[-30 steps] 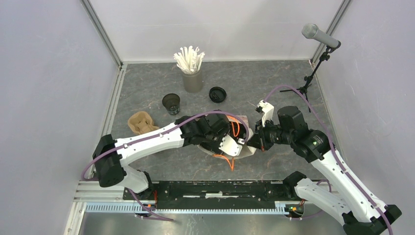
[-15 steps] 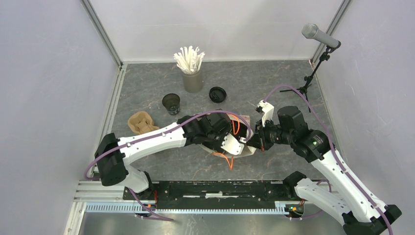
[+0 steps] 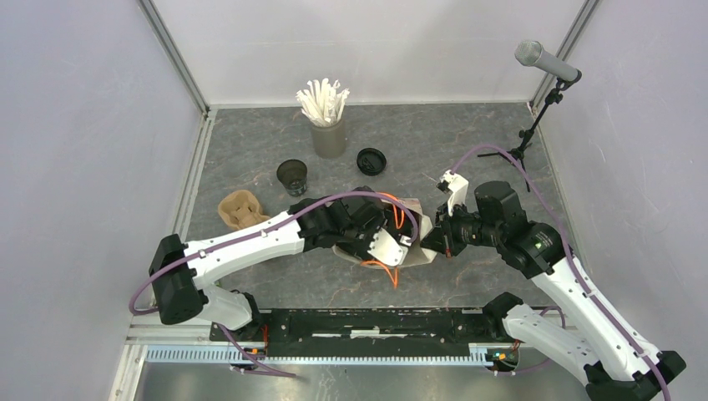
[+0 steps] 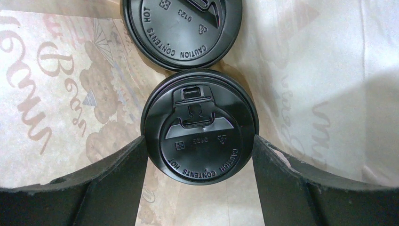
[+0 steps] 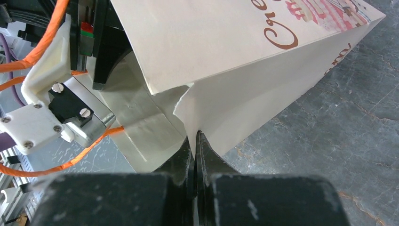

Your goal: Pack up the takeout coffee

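The left gripper (image 4: 198, 140) is reaching inside the paper bag (image 4: 329, 70), its jaws standing wide and pressing both sides of a lidded cup (image 4: 200, 141) – a second lidded cup (image 4: 183, 28) is sitting right against it. The right gripper (image 5: 195, 136) is pinching the bag's edge, jaws fully together. Outside the bag – an open black cup (image 3: 292, 175) and a loose lid (image 3: 371, 160) are sitting on the table (image 3: 467, 150)

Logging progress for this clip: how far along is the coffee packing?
Done: one lidded cup sits in the paper bag. In hand: the left gripper grips a second lidded cup inside the bag while the right gripper pinches the bag's edge. Left: an open cup and a loose lid on the table.
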